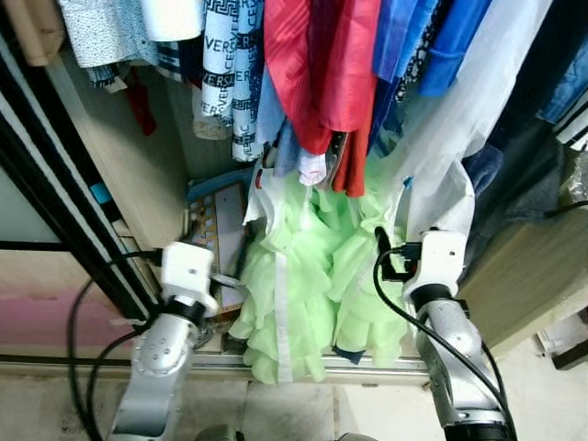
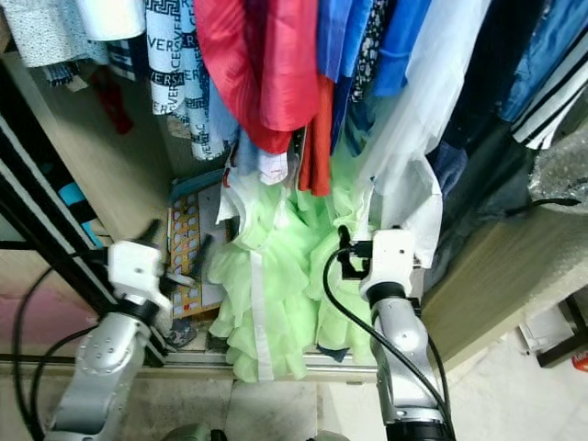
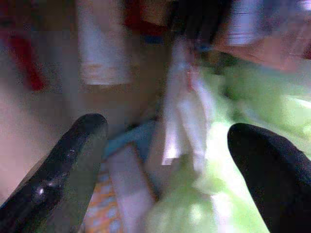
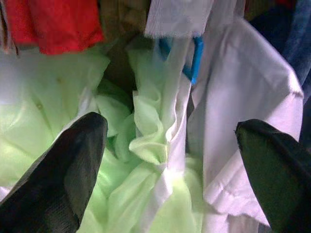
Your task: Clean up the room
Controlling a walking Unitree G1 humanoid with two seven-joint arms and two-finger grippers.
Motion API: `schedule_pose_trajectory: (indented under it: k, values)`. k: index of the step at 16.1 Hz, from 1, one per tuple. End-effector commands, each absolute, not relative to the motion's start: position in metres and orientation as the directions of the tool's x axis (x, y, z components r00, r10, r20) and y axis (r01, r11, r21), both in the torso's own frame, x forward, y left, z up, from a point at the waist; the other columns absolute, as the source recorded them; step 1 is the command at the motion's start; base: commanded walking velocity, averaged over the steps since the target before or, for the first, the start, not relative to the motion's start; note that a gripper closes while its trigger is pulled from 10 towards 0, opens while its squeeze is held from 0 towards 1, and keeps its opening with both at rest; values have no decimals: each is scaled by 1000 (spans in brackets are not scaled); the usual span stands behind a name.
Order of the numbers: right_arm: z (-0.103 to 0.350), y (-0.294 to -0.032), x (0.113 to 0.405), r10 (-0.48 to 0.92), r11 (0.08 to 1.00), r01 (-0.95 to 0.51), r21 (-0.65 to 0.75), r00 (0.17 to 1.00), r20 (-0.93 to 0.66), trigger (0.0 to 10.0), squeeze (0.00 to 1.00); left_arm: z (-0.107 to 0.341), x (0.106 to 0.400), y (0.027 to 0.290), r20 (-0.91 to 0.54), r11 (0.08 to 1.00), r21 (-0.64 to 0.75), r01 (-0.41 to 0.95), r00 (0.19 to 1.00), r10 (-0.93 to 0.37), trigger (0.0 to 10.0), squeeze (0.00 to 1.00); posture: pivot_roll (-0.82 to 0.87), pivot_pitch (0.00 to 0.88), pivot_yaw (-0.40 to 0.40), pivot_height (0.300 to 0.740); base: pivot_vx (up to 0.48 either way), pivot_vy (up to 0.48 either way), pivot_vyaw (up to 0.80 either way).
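Note:
A pale green garment [image 1: 308, 276] hangs low in an open wardrobe and bunches down to the floor rail. Its folds show up close in the right wrist view as green cloth [image 4: 146, 141] beside a white shirt [image 4: 243, 121]. My left gripper [image 3: 167, 126] is open and held just left of the green garment, with nothing between its fingers. My right gripper [image 4: 171, 122] is open too, right up against the garment's right side, its fingers [image 1: 382, 246] at the cloth. Both silver arms reach up from below.
Above hang a red garment [image 1: 322, 64], blue clothes [image 1: 441, 37], a white shirt [image 1: 459, 138] and a black-and-white lettered piece [image 1: 230, 64]. A colourful printed board [image 1: 216, 230] leans at the wardrobe's bottom left. A dark door frame [image 1: 64, 184] stands left and a wooden panel [image 1: 524, 276] right.

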State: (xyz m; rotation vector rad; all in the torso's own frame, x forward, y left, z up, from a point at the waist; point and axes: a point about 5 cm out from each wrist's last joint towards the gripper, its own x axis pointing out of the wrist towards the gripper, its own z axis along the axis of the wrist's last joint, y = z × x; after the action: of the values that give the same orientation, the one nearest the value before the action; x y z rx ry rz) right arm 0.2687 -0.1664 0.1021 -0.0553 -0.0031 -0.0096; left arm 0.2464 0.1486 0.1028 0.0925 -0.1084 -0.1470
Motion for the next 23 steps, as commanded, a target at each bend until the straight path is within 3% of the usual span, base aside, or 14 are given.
schedule_pose_trajectory:
  k: [1, 7, 11, 23]
  values:
    - [109, -170, 267, -11, 999, 12, -36, 1000, 28, 10000, 0, 106, 242, 162, 120, 992, 121, 40, 991, -54, 10000, 0, 28, 0, -22, 740, 0, 0, 0]
    - [108, -178, 255, -87, 996, 88, -14, 996, 23, 10000, 0, 91, 226, 193, 37, 981, 133, -142, 990, 139, 10000, 0, 28, 0, -13, 740, 0, 0, 0]
    - [106, -175, 258, -61, 997, 62, -37, 998, 12, 10000, 0, 91, 228, 180, 35, 993, 114, -12, 999, 8, 10000, 0, 24, 0, -6, 740, 0, 0, 600]
    - [106, -165, 266, -16, 999, 17, -35, 1000, 12, 10000, 0, 91, 237, 177, 13, 991, 134, -9, 1000, 8, 10000, 0, 32, 0, -3, 740, 0, 0, 800]
